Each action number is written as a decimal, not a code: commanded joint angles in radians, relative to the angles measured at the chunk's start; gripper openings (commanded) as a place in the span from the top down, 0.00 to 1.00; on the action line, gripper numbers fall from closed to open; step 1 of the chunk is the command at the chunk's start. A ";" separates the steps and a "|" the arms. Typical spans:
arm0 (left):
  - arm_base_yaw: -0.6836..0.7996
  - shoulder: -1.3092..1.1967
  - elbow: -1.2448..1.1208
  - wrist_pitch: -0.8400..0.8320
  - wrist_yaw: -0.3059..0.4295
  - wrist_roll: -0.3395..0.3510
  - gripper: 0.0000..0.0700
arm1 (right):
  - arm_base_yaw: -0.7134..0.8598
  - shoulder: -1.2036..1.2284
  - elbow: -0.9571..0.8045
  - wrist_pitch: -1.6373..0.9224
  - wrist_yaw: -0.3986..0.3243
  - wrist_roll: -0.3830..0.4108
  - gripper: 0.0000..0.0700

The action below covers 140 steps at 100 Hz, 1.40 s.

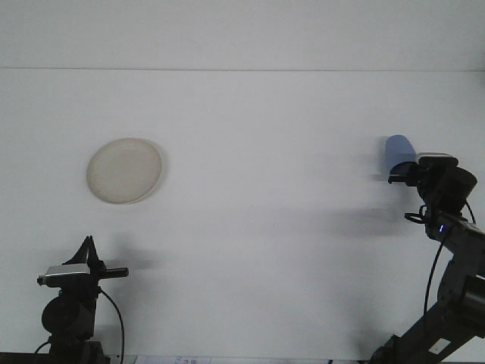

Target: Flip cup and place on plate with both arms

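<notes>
The blue cup (398, 151) is far to the right of the plate (124, 170), out by the right edge of the white tabletop (265, 227). The right claw (403, 176) is right up against the cup, on the side nearer the robot. Its camera box hides the tips, so it cannot be told if the claw is apart or pinched on the cup. The cup looks like a rounded blue lump with its closed end up and away, so it seems to be upside down or tipped, but the picture is too small to be sure. That would fit the job, since the cup has to be turned over before it goes on the plate. The right arm is probably there because it is the arm nearest the cup. The cream plate lies flat and bare, with nothing on it, and it is well apart from the cup. The left claw (115, 272) waits below the plate, nearer the robot, and holds nothing. Its tips look close together, like one sharp point facing away from the robot. It likely waits on that side because the plate is within its reach, so the cup may need to be passed across from one arm to the other. The job looks to be only at its start, with the cup not yet moved toward the plate.
</notes>
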 commanded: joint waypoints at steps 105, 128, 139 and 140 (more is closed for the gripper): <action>0.000 -0.002 -0.019 0.013 0.002 -0.005 0.98 | 0.980 -0.335 0.487 -1.566 0.260 0.093 0.99; 0.000 -0.002 -0.019 0.013 0.002 -0.005 0.98 | 1.080 -0.195 0.488 -1.656 0.260 0.056 0.99; 0.000 -0.002 -0.019 0.013 0.002 -0.005 0.98 | 1.117 -0.156 0.488 -1.665 0.260 0.054 0.99; 0.000 -0.002 -0.019 0.013 0.002 -0.005 0.98 | 1.119 -0.154 0.488 -1.666 0.260 0.054 0.99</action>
